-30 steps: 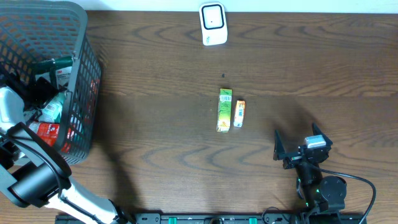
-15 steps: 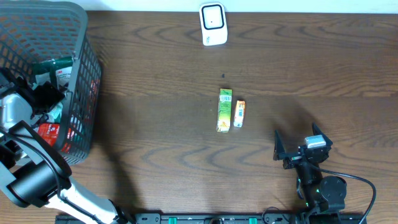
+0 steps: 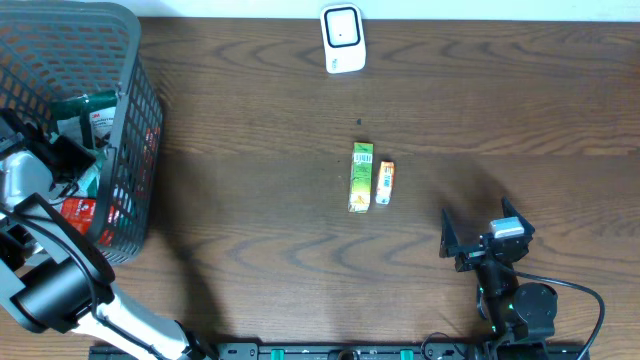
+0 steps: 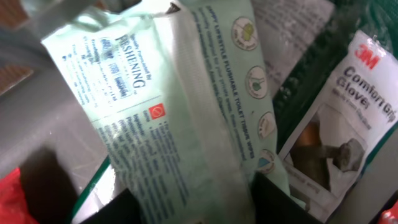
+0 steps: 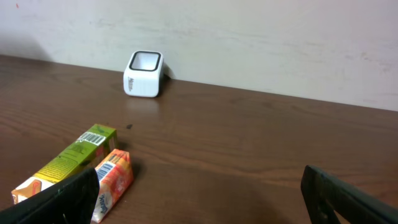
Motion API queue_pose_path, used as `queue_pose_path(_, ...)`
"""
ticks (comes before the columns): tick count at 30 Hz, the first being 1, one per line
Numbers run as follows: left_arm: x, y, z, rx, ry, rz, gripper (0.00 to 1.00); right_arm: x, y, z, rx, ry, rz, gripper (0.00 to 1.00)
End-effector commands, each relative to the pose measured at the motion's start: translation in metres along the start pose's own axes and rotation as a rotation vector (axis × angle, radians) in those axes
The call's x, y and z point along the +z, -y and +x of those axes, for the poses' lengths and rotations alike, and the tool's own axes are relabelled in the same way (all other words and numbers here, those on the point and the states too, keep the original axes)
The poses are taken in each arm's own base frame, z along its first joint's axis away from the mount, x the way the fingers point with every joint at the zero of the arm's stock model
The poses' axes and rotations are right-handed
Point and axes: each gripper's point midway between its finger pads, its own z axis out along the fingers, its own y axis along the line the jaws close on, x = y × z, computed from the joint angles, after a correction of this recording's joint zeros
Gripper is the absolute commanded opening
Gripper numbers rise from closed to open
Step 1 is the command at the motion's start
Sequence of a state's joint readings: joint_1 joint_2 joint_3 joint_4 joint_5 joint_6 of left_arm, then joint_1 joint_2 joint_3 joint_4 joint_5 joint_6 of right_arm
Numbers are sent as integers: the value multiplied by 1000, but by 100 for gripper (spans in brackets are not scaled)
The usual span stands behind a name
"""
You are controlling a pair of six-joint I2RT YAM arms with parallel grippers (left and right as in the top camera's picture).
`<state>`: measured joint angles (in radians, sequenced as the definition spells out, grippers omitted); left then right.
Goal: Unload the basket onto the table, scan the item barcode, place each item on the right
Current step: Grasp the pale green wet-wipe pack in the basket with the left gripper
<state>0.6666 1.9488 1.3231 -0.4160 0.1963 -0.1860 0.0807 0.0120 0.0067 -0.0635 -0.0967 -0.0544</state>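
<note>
Left gripper [image 3: 68, 156] has dipped onto the wipes pack [image 4: 180, 124], far left. It looks soft, light and slick, so pinch across its width. Its grip I cannot tell. Right gripper [image 5: 196, 190] gapes wide, empty.

A dark brown wood-grain surface [image 3: 250, 120] fills the overhead view, evenly lit, with a soft sheen across its boards. Ahead of the right fingers [image 5: 348, 193] it runs to a plain off-white wall [image 5: 261, 37], faintly mottled, which meets its far edge in a straight line.

Blk right gripper [image 3: 476, 232], blk/white left arm [image 3: 60, 290]
</note>
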Motion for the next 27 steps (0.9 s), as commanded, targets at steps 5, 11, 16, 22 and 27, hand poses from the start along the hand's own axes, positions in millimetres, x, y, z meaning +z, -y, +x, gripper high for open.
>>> queue_pose_path(5, -29, 7, -23, 2, 101, 13, 33, 0, 2, 0, 13, 0, 10, 99)
queue_pose_path(11, -57, 15, -38, -39, 175, 38, 31, 0, 2, 0, 13, 0, 10, 99)
queue_pose_path(16, -110, 28, -59, -33, 306, 77, 31, 0, 2, 0, 13, 0, 10, 99)
queue_pose_path(22, -173, 41, -67, -41, 426, 122, 31, 0, 2, 0, 13, 0, 10, 99)
queue_pose_path(27, -163, 33, -55, -92, 369, 88, 67, 0, 2, 0, 13, 0, 10, 99)
